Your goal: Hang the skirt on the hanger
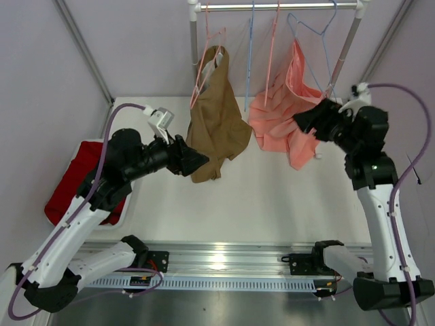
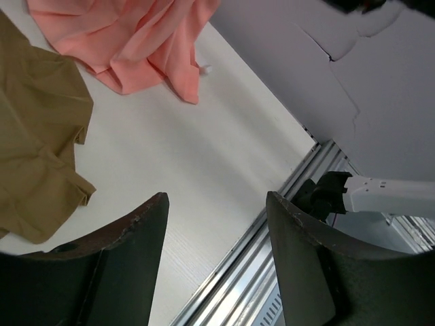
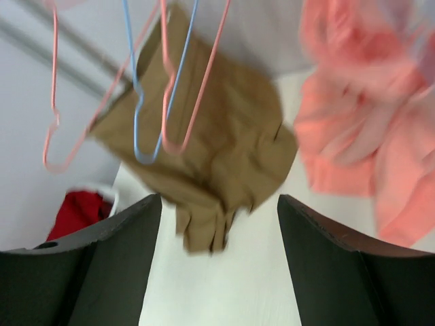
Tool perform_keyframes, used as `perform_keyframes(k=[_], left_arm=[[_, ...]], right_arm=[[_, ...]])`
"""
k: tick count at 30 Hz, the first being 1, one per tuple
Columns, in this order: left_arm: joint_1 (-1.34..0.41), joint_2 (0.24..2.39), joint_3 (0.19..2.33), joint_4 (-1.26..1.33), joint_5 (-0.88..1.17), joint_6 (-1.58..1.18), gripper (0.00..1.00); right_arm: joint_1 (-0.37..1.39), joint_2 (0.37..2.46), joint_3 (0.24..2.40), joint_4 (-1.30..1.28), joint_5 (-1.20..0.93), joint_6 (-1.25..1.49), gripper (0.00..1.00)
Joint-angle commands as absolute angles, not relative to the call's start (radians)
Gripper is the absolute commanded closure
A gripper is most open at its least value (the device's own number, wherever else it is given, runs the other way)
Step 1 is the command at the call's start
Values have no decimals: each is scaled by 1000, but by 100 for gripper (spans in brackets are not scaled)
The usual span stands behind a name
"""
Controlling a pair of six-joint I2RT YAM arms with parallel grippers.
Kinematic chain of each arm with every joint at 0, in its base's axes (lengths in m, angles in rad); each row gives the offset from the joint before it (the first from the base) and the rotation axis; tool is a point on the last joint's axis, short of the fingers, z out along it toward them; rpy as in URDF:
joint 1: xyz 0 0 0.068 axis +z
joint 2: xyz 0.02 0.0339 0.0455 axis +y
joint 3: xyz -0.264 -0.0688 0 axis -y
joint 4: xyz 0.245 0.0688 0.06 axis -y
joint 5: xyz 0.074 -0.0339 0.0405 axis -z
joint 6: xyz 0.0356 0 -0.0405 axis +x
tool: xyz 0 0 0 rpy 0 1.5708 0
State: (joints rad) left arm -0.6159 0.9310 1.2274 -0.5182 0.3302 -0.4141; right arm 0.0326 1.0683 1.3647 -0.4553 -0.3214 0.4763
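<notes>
The salmon-pink skirt [image 1: 280, 119] hangs at the right of the rail. Its top runs up along the pale-blue hanger [image 1: 304, 25], and its lower folds hang clear of the table. It also shows as the skirt [image 2: 129, 41] in the left wrist view and, blurred, as the skirt [image 3: 360, 122] in the right wrist view. My right gripper [image 1: 302, 123] is open, right beside the skirt's right edge, with nothing between its fingers [image 3: 219, 204]. My left gripper [image 1: 202, 160] is open and empty [image 2: 217, 204], near the brown garment's lower edge.
A brown garment [image 1: 216, 119] hangs on a pink hanger [image 1: 204, 61] left of the skirt. Another blue hanger [image 3: 139, 102] and more pink hangers [image 3: 197, 81] dangle from the rail [image 1: 279, 6]. A dark red cloth [image 1: 78, 180] lies in a white tray at far left.
</notes>
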Motion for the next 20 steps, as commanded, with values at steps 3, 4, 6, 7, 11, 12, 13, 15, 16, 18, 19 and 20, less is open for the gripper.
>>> perform_keyframes(k=[3, 4, 6, 7, 11, 12, 13, 15, 16, 18, 19, 20], left_arm=[[-615, 855, 1164, -555, 192, -485, 35], [-615, 839, 1148, -560, 177, -488, 35], [-614, 819, 1109, -581, 150, -500, 35], [-615, 801, 1105, -589, 126, -503, 35], [-615, 779, 1062, -629, 74, -503, 35], [-615, 778, 1057, -635, 68, -503, 35], [-615, 776, 1052, -638, 61, -502, 35], [-614, 769, 1034, -640, 46, -506, 35], [-615, 762, 1028, -631, 40, -515, 35], [-615, 749, 1002, -620, 38, -525, 35], [-614, 746, 991, -615, 35, -531, 35], [-615, 744, 986, -609, 32, -534, 35]], right_arm=[[234, 948, 1113, -537, -258, 515, 23], [248, 928, 1077, -534, -261, 520, 22], [281, 867, 1011, -534, -271, 522, 18], [287, 848, 959, -541, -273, 515, 13], [290, 810, 914, -617, -258, 469, 1], [290, 813, 916, -633, -250, 457, 1], [290, 821, 919, -658, -250, 445, 0], [290, 828, 920, -672, -256, 431, 1], [290, 831, 917, -670, -270, 425, 1], [291, 836, 917, -667, -284, 417, 1], [290, 838, 917, -663, -290, 420, 1], [291, 839, 913, -658, -290, 426, 0]])
